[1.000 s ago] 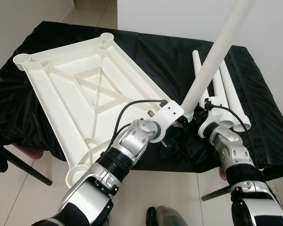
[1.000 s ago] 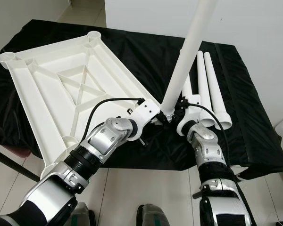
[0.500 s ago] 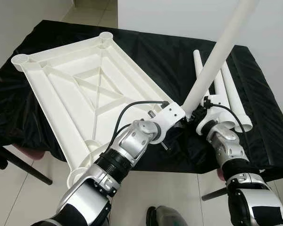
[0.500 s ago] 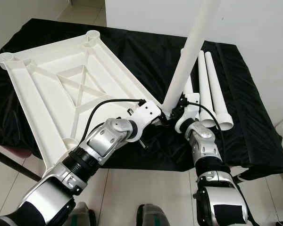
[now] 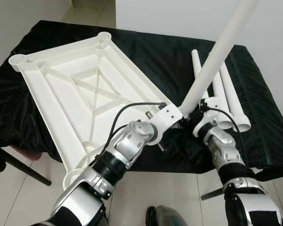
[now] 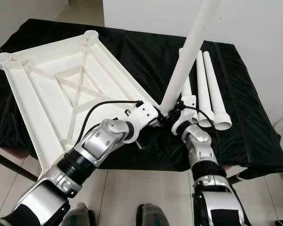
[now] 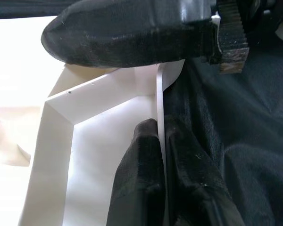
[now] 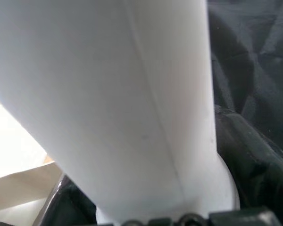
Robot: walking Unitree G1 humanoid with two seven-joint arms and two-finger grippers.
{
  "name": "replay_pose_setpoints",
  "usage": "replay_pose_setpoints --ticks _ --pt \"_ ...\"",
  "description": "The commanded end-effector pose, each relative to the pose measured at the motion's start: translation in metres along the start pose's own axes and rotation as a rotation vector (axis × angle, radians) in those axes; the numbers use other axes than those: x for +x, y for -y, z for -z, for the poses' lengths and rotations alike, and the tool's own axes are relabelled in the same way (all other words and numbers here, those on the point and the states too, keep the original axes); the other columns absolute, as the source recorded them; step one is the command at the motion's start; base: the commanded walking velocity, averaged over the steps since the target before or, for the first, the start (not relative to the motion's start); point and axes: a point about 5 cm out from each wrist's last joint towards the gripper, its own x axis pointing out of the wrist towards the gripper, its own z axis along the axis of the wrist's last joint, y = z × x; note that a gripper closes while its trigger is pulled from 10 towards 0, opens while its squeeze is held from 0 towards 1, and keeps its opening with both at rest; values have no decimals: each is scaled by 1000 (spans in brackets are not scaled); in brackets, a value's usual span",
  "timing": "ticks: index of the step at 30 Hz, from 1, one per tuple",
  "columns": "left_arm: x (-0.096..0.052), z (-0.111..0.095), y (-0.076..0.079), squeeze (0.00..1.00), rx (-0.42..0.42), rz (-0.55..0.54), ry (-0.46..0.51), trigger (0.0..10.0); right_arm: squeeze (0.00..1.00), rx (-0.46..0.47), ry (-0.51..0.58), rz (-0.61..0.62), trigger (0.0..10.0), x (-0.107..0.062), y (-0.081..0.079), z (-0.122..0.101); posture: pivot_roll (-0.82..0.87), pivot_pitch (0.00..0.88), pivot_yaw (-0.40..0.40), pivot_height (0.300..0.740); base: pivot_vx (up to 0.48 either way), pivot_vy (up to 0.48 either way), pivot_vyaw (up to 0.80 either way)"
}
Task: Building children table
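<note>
**A:** What step is in hand?

**B:** Fitting a leg to the upturned white tabletop (image 5: 80,89), which lies on a black-draped worktop (image 5: 254,132). The right pincer (image 5: 196,114) is closed around the foot of a white leg (image 5: 212,66); the leg rises tilted, up and away from that pincer. The left pincer (image 7: 160,141) sits just beside the right one. In the left wrist view its two black fingers (image 7: 141,183) are pinched shut on the thin rim of the tabletop at the near corner.

**B:** Three more legs (image 6: 205,89) lie flat on the worktop just beyond the right pincer.

**A:** So how far along is it?

**B:** Early, I judge. No socket has a leg seated yet: the two far corner sockets (image 5: 103,36) stand open. The held leg's foot hovers close by the near corner, which the left pincer covers.

**A:** What does the next move call for?

**B:** Probably standing the leg more upright, lining its foot over the corner socket, then pressing it down while the left pincer steadies the tabletop.
</note>
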Motion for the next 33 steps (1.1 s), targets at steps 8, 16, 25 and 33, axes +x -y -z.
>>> replay_pose_setpoints --ticks 8,16,25,33 --pt "-13 27 -10 0 -86 -19 -42 10000 0 71 -19 360 0 -3 -17 8 -51 48 -65 740 0 0 0" --pt "-23 31 -16 0 -123 -26 -29 10000 0 72 -34 469 0 -1 -39 10 -54 57 -62 740 0 0 0" --pt "-52 57 -20 0 -100 -11 -56 10000 0 81 -56 431 0 3 -52 3 -45 70 -66 740 0 0 0" --pt "-53 56 -15 0 -112 -13 -48 10000 0 66 -62 393 10000 -2 -49 0 -42 72 -68 740 0 0 0"
